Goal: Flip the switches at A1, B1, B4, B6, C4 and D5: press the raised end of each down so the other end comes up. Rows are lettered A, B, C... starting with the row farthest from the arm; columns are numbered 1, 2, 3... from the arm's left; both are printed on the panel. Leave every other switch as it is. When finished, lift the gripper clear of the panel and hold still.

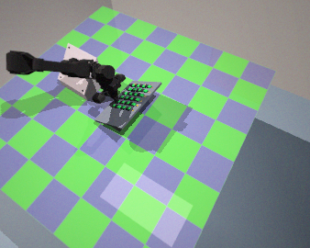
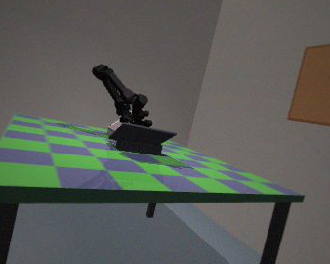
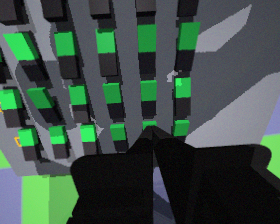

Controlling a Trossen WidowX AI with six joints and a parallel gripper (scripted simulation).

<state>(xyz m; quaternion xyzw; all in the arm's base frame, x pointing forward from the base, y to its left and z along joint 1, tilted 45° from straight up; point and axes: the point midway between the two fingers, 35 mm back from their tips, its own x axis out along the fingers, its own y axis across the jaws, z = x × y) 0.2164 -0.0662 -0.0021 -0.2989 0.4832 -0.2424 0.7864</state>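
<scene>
The tilted grey switch panel carries rows of rocker switches with green and black halves. My gripper is shut and empty. In the wrist view its tips are over the bottom visible row, at the second switch from the right, and hide most of it; whether they touch it I cannot tell. The rightmost switch of that row is beside the tips. A switch is just left of them. The top visible row is cut off. Printed row letters and column numbers are not readable.
The arm reaches over the panel from its pale base plate. The panel's raised edge stands above the checkered table. Small yellow marks are at the panel's left side in the wrist view.
</scene>
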